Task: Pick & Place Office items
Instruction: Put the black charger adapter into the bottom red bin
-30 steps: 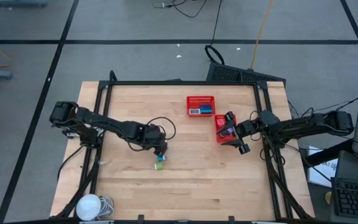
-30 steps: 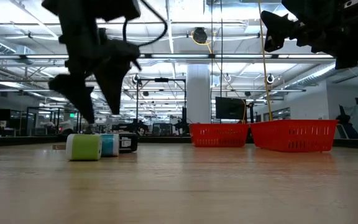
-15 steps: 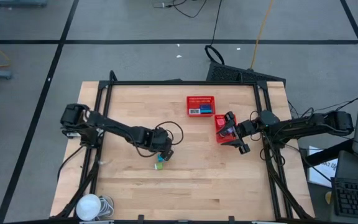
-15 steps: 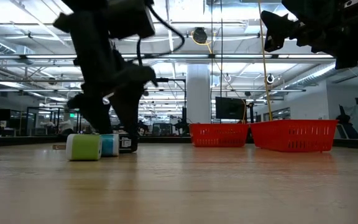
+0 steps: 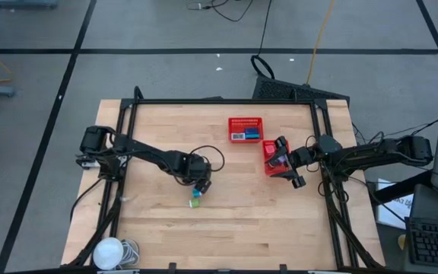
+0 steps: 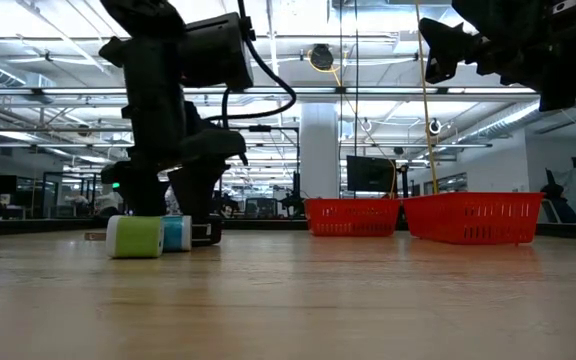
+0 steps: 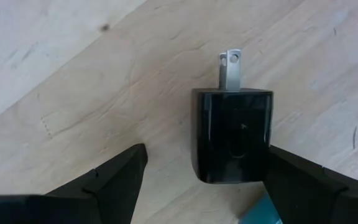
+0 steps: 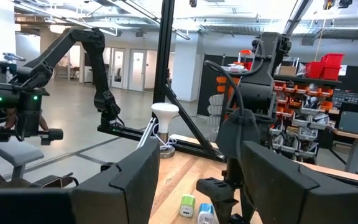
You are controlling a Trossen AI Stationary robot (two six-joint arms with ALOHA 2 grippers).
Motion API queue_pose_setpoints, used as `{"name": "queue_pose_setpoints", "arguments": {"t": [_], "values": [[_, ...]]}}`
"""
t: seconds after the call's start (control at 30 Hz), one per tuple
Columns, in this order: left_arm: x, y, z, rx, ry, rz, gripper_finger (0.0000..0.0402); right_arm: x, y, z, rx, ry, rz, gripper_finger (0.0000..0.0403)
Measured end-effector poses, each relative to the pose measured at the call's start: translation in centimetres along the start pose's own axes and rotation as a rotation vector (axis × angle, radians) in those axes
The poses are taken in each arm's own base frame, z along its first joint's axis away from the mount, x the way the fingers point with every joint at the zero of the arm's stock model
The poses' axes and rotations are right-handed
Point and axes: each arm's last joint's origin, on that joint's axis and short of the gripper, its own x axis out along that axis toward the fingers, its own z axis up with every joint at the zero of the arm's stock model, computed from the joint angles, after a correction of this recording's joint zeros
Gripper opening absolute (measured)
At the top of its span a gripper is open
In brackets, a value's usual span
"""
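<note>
Near the table's middle, the left gripper (image 7: 201, 186) is held wide open around a black plug adapter (image 7: 232, 134) lying flat on the wood, one finger touching its side. A blue piece (image 5: 198, 193) and a green piece (image 5: 194, 203) just beside it could be nudged or pinched along if the fingers are closed off-centre. The right gripper (image 5: 291, 161), open and empty, is parked above one red basket (image 5: 274, 161).

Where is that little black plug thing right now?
The black plug lies flat on the wooden table, left of centre in the high view, between the left gripper's open jaws, beside a blue piece.
</note>
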Motion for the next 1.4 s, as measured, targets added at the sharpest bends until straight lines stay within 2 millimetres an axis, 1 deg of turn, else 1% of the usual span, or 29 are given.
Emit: {"name": "queue_pose_setpoints", "arguments": {"t": [0.1,0.17,0.43,0.6,0.77,0.93,1.07,1.17,1.23,1.3,1.4], "values": [[0.0,-0.1,0.0,-0.003,-0.013,0.004,0.0303,0.0,0.0,0.0,0.002,0.003,0.0,0.0212],[0.0,0.0,0.0,-0.008,-0.014,0.005,0.029,0.0,0.0,0.0,0.003,0.004,0.0,0.0212],[0.1,0.1,0.0,-0.021,-0.024,0.02,0.0196,0.0,0.0,0.0,0.005,0.004,0.0,0.0212],[0.2,-0.1,0.1,-0.01,-0.06,0.019,0.0155,0.0,0.0,0.0,0.005,0.004,0.0,0.0212],[0.2,-0.1,0.3,0.05,-0.092,0.027,0.012,0.0,0.0,0.0,0.003,0.004,0.0,0.0212],[0.2,-0.4,0.6,0.133,-0.144,0.024,0.0068,0.0,0.0,0.0,0.011,0.004,0.0,0.0212],[0.2,-0.5,0.4,0.21,-0.091,-0.01,0.0035,0.0,0.0,0.0,0.013,0.004,0.0,0.0212],[0.2,-0.2,0.3,0.243,-0.061,0.012,0.0028,0.0,0.0,0.0,0.012,0.004,0.0,0.0212],[0.2,0.2,0.3,0.246,-0.038,0.032,0.0033,0.0,0.0,0.0,0.011,0.004,0.0,0.0212],[0.2,0.5,0.3,0.247,-0.021,0.054,0.0051,0.0,0.0,0.0,0.011,0.004,0.0,0.0212],[0.1,0.7,0.5,0.259,-0.018,0.062,0.0096,0.0,0.0,0.0,0.008,0.004,0.0,0.0212]]}}
